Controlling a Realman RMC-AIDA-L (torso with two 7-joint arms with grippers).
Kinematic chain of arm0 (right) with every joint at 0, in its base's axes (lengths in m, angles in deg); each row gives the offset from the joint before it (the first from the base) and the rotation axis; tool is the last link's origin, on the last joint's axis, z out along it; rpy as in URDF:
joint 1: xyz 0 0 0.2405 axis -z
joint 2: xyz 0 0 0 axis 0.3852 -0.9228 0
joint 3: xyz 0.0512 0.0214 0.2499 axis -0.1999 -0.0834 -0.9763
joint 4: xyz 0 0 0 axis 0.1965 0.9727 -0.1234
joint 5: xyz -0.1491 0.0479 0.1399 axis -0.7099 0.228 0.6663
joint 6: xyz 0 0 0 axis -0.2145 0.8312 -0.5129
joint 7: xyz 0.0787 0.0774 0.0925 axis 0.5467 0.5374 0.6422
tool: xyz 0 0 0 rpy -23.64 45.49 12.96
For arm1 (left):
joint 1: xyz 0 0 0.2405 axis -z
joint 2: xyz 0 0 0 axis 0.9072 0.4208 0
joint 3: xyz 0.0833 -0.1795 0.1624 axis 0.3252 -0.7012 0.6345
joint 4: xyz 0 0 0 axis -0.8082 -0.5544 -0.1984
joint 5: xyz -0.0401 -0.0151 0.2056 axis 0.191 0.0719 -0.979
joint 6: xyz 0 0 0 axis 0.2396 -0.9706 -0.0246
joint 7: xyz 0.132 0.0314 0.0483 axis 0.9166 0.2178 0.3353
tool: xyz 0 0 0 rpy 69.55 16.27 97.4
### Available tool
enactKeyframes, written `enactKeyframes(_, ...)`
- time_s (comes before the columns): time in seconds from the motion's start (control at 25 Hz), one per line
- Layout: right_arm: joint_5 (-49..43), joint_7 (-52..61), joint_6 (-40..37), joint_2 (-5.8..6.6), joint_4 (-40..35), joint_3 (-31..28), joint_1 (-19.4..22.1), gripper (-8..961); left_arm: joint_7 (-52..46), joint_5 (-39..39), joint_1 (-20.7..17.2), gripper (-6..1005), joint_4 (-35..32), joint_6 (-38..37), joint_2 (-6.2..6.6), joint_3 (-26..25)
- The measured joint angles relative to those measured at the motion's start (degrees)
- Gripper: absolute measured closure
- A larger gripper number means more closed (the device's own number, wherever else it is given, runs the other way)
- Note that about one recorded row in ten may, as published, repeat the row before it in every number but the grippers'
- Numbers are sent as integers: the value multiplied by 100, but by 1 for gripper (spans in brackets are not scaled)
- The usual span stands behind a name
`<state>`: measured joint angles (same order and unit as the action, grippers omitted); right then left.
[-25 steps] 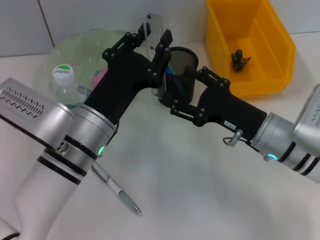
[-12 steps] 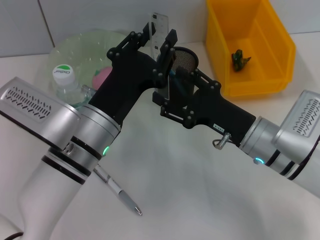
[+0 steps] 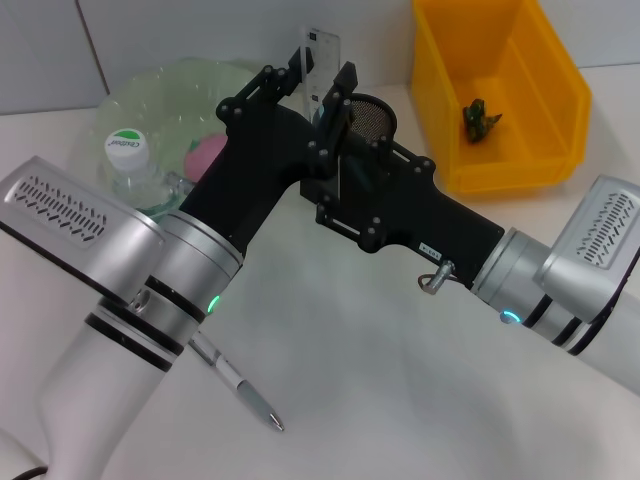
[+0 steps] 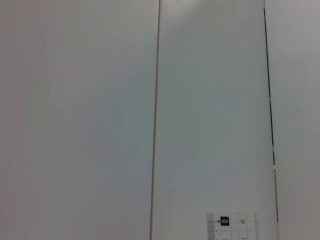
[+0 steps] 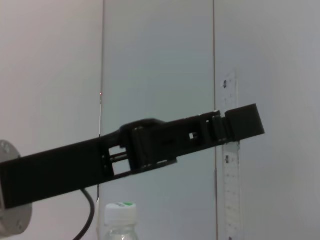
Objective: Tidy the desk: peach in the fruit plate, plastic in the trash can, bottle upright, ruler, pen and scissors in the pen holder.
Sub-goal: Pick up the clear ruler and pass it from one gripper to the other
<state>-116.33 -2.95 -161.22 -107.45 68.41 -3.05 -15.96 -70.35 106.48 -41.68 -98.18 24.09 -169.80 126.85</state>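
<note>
Ruler [image 3: 322,60], white desk [image 3: 400,380], grey wall [image 4: 80,120]

One ruler [image 3: 322,50], one pen [image 3: 235,385], one bottle [image 3: 130,165], one peach [image 3: 208,153], one yellow bin [image 3: 500,90].

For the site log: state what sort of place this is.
Probably a lab desk staged for tidying: a white table by a panelled wall, with a mesh pen holder, a yellow bin and a pen.
</note>
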Motion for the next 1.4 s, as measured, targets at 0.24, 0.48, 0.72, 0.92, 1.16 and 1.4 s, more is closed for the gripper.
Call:
enactKeyframes(0.24,-18,-3,7,0,-11,-20,-20,344,8,-1,-4,601,-7,0,0,30)
enactKeyframes(0.48,-21,-5,7,0,0,-20,-34,524,11,-1,-6,601,0,0,0,32)
enactKeyframes(0.72,-23,-5,6,0,10,-21,-41,658,11,-1,-7,600,2,0,0,31)
enactKeyframes(0.92,-23,-5,-16,0,12,-29,-50,725,11,-1,-6,600,10,0,0,36)
enactKeyframes(1.16,-23,-5,-35,0,12,-31,-63,739,12,-1,-1,599,21,0,0,50)
enactKeyframes(1.4,-23,-5,-35,0,12,-29,-70,766,11,-1,3,599,30,0,0,80)
